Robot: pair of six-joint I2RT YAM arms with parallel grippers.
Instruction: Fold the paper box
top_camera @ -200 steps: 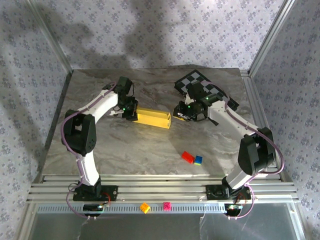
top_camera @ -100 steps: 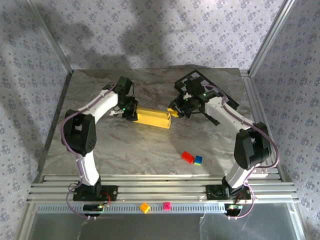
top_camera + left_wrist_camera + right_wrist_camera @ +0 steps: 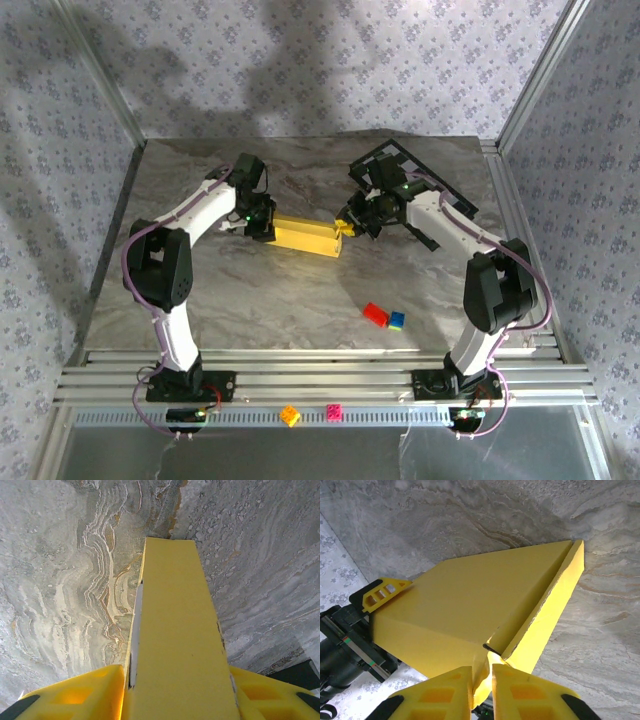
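Right tool onto box, mat behind

The paper box lies mid-table, running left to right. The left fingers straddle its left end, and the right fingers pinch its right end. A checkerboard mat lies behind the right arm. Two toy bricks sit touching, nearer, right of centre.

The right gripper is pinching the near edge of the yellow box, its jaws standing almost together with the thin card between them. The box is stretching away to the upper left over the marbled bench. The left gripper is sitting against its far end.
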